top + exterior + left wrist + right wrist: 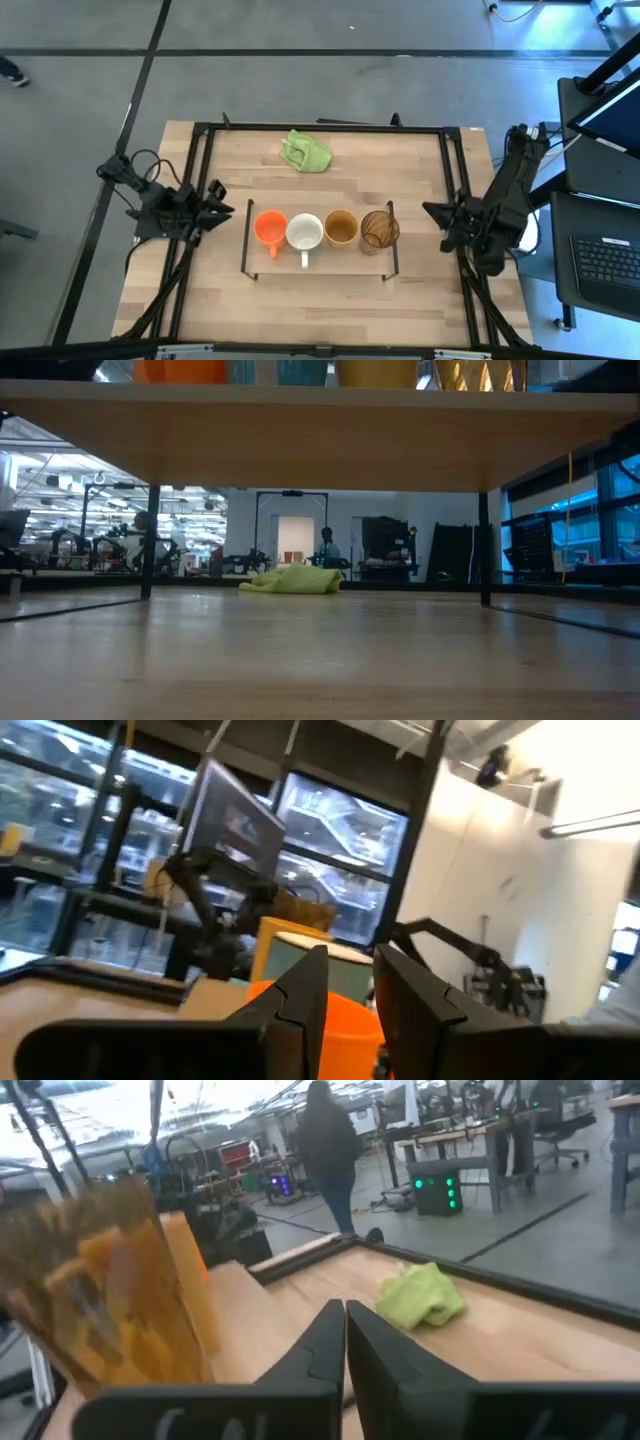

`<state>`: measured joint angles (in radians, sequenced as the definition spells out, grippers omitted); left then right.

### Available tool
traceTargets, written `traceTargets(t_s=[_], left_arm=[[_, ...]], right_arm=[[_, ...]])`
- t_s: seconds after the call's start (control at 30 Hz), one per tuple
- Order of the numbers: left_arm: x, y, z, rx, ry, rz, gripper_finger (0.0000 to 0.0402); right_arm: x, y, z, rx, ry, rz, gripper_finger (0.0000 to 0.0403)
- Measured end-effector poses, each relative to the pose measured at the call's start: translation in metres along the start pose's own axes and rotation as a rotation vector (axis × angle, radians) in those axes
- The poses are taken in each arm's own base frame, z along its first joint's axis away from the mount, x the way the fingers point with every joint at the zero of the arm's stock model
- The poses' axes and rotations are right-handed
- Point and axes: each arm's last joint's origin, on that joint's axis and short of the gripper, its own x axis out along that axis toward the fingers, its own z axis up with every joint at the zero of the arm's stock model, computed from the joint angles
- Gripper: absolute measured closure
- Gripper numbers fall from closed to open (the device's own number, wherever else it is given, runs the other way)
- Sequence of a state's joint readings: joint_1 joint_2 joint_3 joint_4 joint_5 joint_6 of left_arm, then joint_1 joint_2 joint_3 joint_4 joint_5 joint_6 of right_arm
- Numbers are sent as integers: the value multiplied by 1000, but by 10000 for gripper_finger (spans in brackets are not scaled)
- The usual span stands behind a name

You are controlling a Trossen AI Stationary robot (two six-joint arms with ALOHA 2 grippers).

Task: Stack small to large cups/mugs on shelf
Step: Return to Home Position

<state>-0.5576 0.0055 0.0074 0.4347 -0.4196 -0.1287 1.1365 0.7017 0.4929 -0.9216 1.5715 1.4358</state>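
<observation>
Wood covers the center of the high view: a light tabletop (300,310) inside a black frame, with the shelf (320,264) lying across the middle of the picture, a thin black frame at each short end.

At the left edge of the table, the left gripper (224,207) is held just beside the shelf's left end and pointed toward it. In the left wrist view its 2 dark fingers (300,1010) are seen set a narrow gap apart, and nothing is gripped between them.

On the shelf, 4 vessels are lined up in 1 row, each close against the next. The orange mug (270,228) is placed farthest left, then the white mug (304,233) with its handle turned toward the bottom of the frame, then the tan-brown cup (341,228), and the amber tumbler (380,230) at the right end. All 4 are stood upright, mouths up.

Above the row, in the upper middle of the frame, a green cloth (306,152) is left crumpled on the tabletop, well apart from the shelf.

At the right edge, the right gripper (430,211) is held near the shelf's right end. In the right wrist view its fingers (325,1350) are seen pressed together with nothing between them.
</observation>
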Motion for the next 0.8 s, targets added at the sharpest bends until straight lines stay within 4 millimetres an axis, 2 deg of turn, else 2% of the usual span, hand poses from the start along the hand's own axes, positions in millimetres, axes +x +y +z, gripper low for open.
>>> traceTargets(t_s=[0.23, 0.4, 0.6, 0.8], left_arm=[[0, 5, -6, -21, 48, 87, 321], [0, 10, -13, -17, 97, 184, 323], [-4, 18, -29, 121, 257, 290, 321], [-4, 18, -31, 148, 280, 274, 322]], right_arm=[[-2, -33, -50, 87, 12, 21, 386], [-2, -38, -50, 34, 11, 22, 386], [-2, -42, -50, -127, 13, 22, 386], [-2, -43, -55, -146, 226, -4, 386]])
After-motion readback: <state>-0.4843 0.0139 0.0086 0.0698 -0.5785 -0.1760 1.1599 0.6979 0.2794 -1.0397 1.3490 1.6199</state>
